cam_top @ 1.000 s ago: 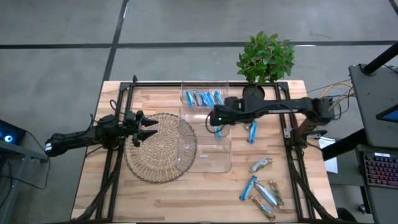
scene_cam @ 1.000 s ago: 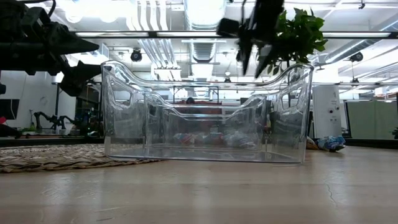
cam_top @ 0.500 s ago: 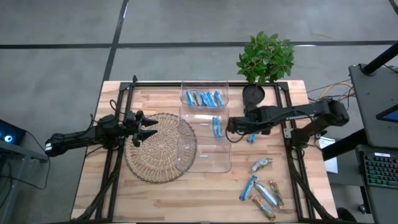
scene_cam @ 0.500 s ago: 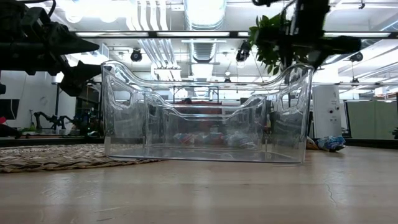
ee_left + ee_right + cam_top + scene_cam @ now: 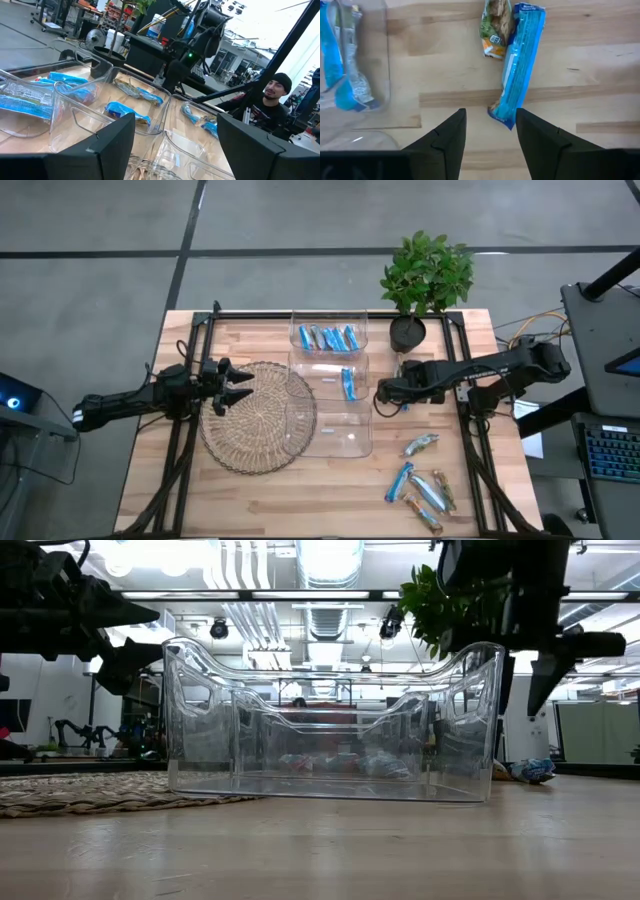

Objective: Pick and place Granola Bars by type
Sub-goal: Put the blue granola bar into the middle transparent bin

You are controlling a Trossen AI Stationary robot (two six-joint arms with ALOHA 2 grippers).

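My right gripper (image 5: pixel 384 392) (image 5: pixel 490 134) is open and empty, just right of the middle clear bin (image 5: pixel 328 360), above a blue bar (image 5: pixel 520 60) that lies flat on the wood beside a green-tan bar (image 5: pixel 495 22). One blue bar (image 5: pixel 348 383) lies in the middle bin. Several bars, mostly blue, lie in the far bin (image 5: pixel 328 337). Several blue and tan bars (image 5: pixel 420 485) lie on the table's near right. My left gripper (image 5: pixel 238 385) (image 5: pixel 175 150) is open and empty over the woven mat (image 5: pixel 250 425).
A third clear bin (image 5: pixel 330 442) stands nearest the table's front edge, overlapping the round woven mat. A potted plant (image 5: pixel 425 275) stands at the far right corner. Black frame rails (image 5: pixel 185 430) run along both table sides. A person (image 5: pixel 272 100) shows in the room beyond.
My right gripper has gone from above the middle bin toward the table's right edge and come lower, to above the blue bar on the wood. A blue bar now lies uncovered in the middle bin.
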